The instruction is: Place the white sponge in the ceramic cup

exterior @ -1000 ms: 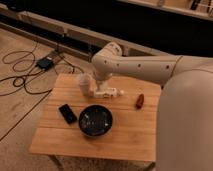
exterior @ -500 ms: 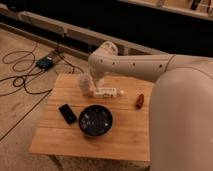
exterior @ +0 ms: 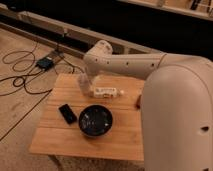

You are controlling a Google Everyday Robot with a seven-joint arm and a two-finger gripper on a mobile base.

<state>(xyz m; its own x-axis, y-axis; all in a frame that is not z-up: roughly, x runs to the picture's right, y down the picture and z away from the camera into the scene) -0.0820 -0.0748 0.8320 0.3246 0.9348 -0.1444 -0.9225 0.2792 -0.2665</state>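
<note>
Hidden or unclear: the arm's large housing (exterior: 177, 115) fills the right side of the view and covers the right end of the table (exterior: 55, 137). A small reddish-brown item (exterior: 137, 102) at that side shows only as a sliver beside the housing. The claw (exterior: 85, 84) hangs over the back left part of the table, just left of the labelled white bottle (exterior: 106, 91). It appears only as a pale shape, clenched, and I cannot tell whether it is grasping anything. I cannot pick out the white sponge anywhere on the table. I also cannot separate the ceramic cup from the pale shape at the claw. If either one is there, it is hidden at that spot.

Count on the table:
- one dark bowl (exterior: 95, 120), front centre
- one flat black item (exterior: 67, 113), just left of the bowl and apart from it
- one labelled white bottle
- one reddish-brown item

On the floor (exterior: 20, 107) to the left lie one small dark box (exterior: 45, 63) and several cables (exterior: 20, 80).

Change from half a second ago: the housing has advanced leftward and now covers most of the reddish-brown item, which was then in full view. The claw has moved a little to the left. The bowl, black item and bottle have not moved.
</note>
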